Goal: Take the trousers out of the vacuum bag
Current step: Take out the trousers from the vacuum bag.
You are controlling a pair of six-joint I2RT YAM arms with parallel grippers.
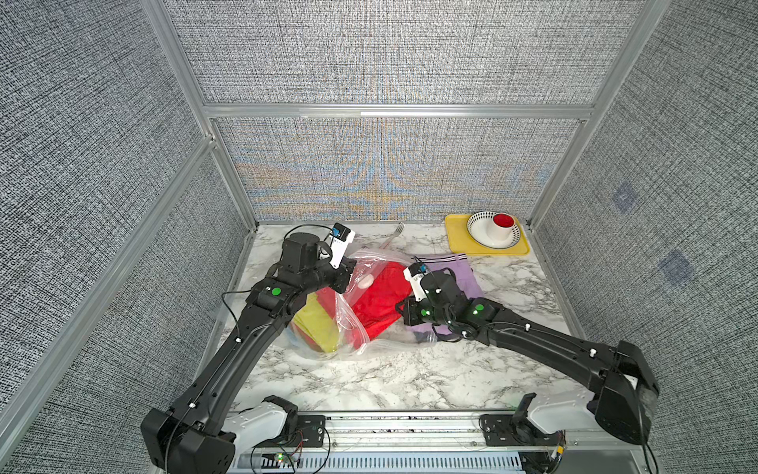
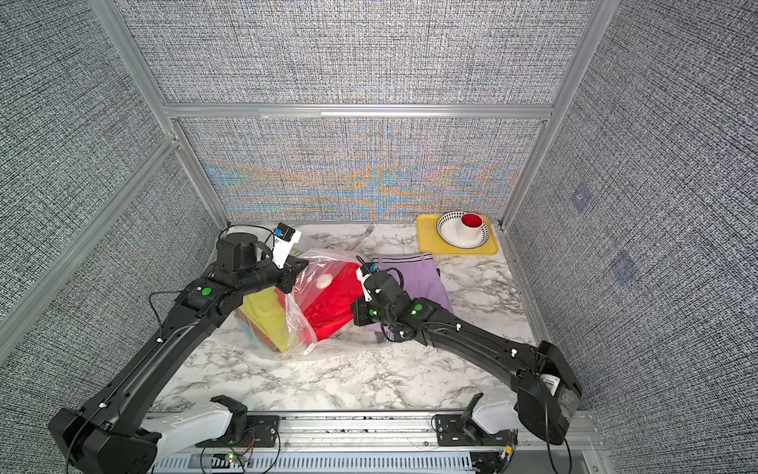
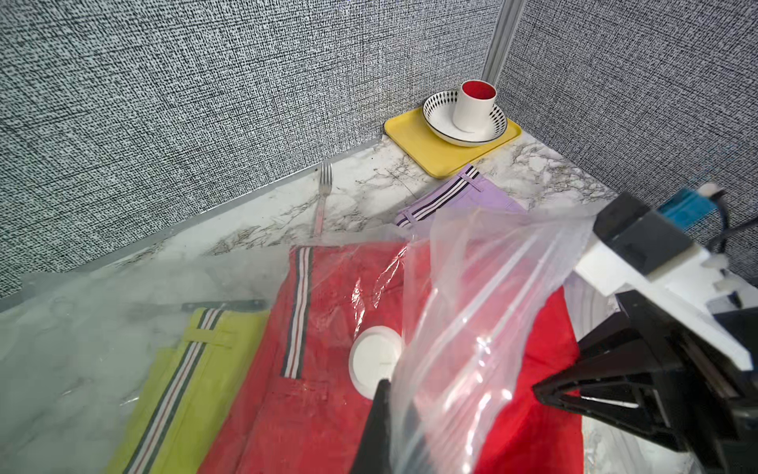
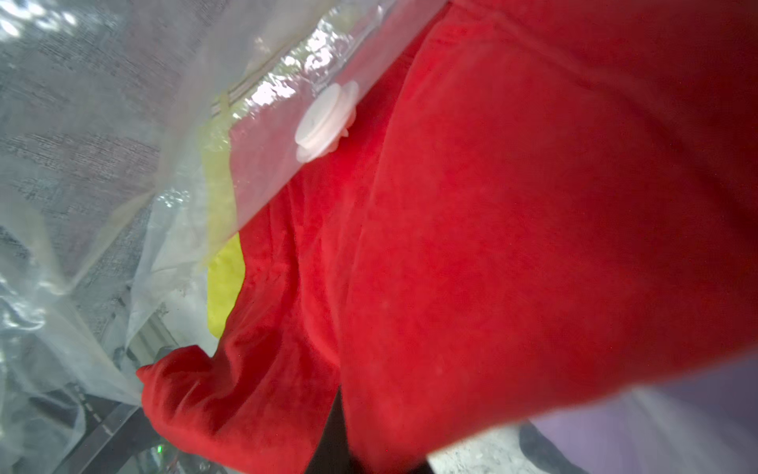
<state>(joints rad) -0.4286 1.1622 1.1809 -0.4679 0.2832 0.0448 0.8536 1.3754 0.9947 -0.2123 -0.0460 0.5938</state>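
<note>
The vacuum bag point(image 1: 348, 328) point(image 2: 301, 332) lies crinkled mid-table, its white valve point(image 3: 373, 361) point(image 4: 326, 121) on top. Red trousers point(image 1: 381, 303) point(image 2: 332, 303) point(image 4: 512, 246) stick halfway out of its mouth, and yellow trousers point(image 1: 316, 324) point(image 3: 184, 390) lie inside. Lilac trousers point(image 1: 459, 271) point(image 2: 414, 275) point(image 3: 480, 197) rest outside, on the marble. My left gripper point(image 1: 346, 283) point(image 3: 393, 418) is shut on the bag's loose plastic flap, holding it up. At the trousers' right edge, my right gripper point(image 1: 404, 312) point(image 4: 340, 443) is shut on red cloth.
A yellow tray point(image 1: 459, 242) holding a patterned bowl point(image 1: 478, 234) and a red-lined cup point(image 1: 503, 227) sits in the back right corner. A fork point(image 1: 396, 230) lies by the back wall. Fabric walls close off three sides.
</note>
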